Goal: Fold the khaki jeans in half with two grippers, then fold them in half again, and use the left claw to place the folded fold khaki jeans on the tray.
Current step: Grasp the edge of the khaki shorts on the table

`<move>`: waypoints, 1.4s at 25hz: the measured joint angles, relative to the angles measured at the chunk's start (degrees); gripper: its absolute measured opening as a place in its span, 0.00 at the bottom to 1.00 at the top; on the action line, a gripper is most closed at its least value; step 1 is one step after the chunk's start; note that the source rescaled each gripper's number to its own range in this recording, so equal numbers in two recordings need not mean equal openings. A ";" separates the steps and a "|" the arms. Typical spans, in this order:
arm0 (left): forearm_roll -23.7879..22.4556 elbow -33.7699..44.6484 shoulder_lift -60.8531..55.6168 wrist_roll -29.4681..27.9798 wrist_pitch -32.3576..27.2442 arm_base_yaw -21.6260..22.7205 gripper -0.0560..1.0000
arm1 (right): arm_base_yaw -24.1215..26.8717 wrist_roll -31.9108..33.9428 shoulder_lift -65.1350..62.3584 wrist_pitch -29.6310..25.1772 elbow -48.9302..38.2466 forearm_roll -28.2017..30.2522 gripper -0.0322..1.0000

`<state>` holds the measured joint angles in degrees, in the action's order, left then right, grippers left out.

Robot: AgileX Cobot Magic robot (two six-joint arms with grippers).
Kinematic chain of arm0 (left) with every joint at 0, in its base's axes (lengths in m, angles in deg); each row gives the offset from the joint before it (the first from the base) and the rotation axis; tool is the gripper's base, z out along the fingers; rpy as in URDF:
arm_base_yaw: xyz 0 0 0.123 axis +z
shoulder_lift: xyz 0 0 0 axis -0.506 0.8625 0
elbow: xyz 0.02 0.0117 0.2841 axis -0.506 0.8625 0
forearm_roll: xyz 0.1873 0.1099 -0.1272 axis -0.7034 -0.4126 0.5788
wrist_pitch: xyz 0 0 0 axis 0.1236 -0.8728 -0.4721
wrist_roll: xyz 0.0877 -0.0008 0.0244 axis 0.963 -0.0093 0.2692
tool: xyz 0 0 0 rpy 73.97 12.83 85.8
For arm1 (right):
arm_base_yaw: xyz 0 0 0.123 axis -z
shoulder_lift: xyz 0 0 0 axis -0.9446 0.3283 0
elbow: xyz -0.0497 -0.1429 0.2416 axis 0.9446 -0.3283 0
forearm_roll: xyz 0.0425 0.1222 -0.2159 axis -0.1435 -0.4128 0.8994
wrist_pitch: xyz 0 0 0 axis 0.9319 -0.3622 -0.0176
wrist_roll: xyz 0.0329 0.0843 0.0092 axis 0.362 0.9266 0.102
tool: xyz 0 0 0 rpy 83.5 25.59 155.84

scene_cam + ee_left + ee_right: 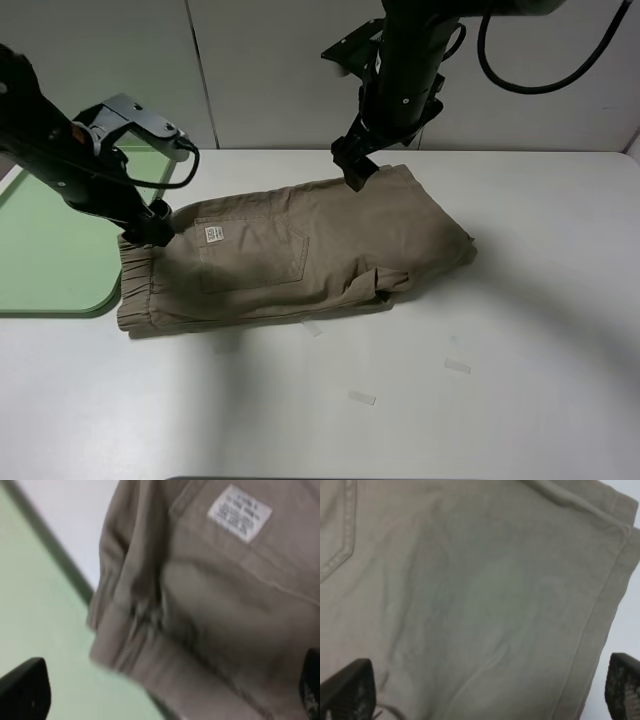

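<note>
Table (pixel 520 400), white and plain, stands before a pale panelled wall (pixel 280 70). Khaki jeans (pixel 300 250) lie folded at its centre, with the waistband toward 9 o'clock and reaching the rim of a pale-green tray (pixel 50 240) at the table's 9 o'clock edge. Left claw (pixel 160 225), fingers spread wide, sits at the waistband's 10 o'clock corner, gripping nothing. Right claw (pixel 355 172), likewise spread, is at the jeans' 12 o'clock edge. Two small clear strips (pixel 362 398) lie at 5 o'clock, apart from the jeans.
</note>
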<state>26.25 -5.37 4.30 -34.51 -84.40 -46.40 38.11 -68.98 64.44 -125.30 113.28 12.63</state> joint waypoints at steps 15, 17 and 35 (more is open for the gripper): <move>-0.10 -0.38 -22.56 -13.43 -21.56 0.00 0.96 | 5.34 4.15 -0.05 -3.36 0.06 -8.54 1.00; -0.10 -0.33 -26.75 -14.82 -23.80 0.00 0.96 | 5.41 4.15 -0.05 -3.36 0.06 -9.18 1.00; 0.11 16.62 -78.36 -18.94 -32.78 0.00 0.95 | 5.41 4.15 1.37 -3.36 0.06 -11.81 1.00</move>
<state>26.36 11.25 -74.06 -53.45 -117.18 -46.40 43.52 -64.83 65.81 -128.66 113.34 0.82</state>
